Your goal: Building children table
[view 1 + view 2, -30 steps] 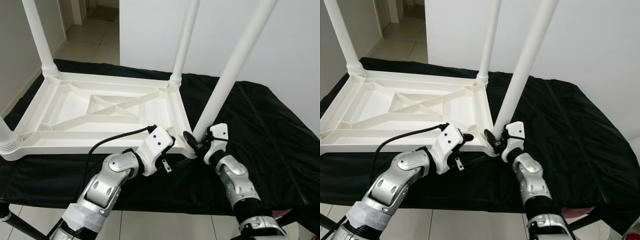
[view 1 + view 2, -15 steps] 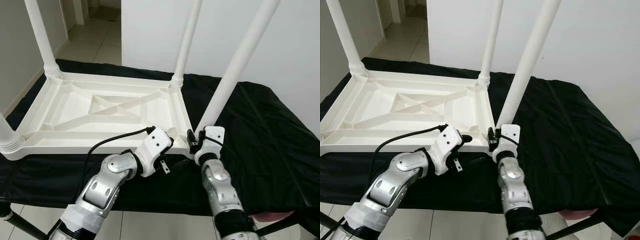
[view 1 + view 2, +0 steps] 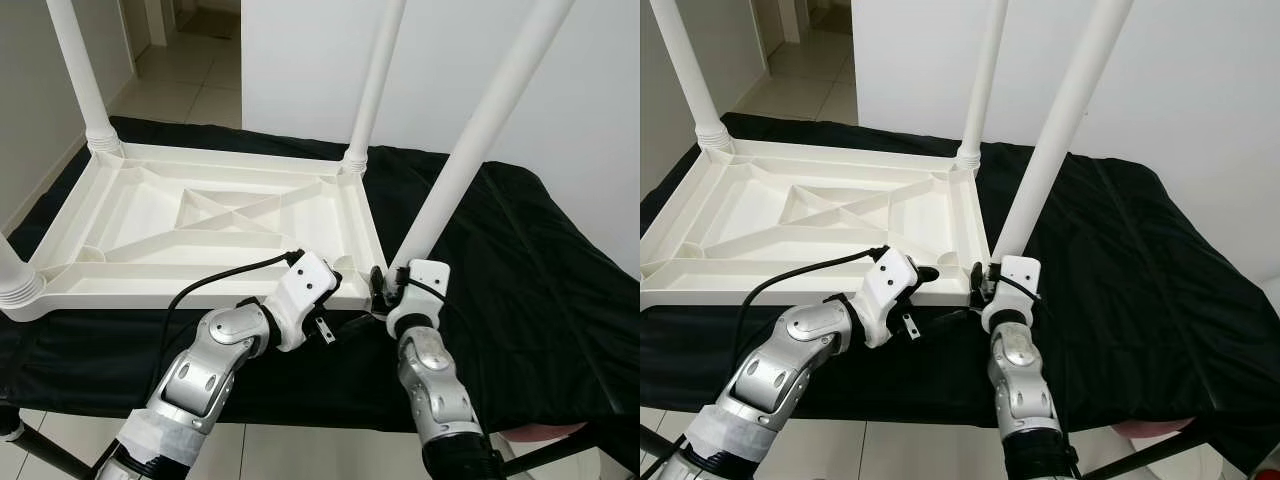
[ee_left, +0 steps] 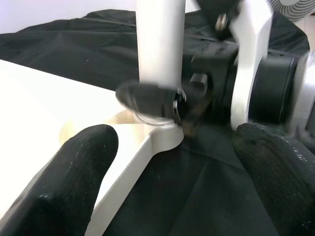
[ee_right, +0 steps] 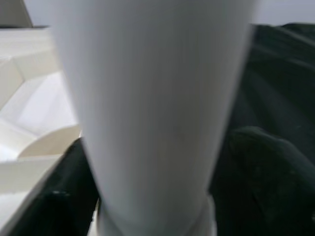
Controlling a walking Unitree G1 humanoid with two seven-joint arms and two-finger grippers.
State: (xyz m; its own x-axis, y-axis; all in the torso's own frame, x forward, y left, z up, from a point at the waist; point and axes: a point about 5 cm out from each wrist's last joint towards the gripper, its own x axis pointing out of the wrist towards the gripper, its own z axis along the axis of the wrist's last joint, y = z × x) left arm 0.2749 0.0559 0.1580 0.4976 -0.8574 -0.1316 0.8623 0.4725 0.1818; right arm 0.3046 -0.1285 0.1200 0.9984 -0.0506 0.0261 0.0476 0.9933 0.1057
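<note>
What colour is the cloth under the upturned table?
Black cloth, clearest in the left eye view.

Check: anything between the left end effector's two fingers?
Left wrist view: nothing lies between the left end effector's fingers, which stand apart; the tabletop corner and black cloth are beyond them.
</note>
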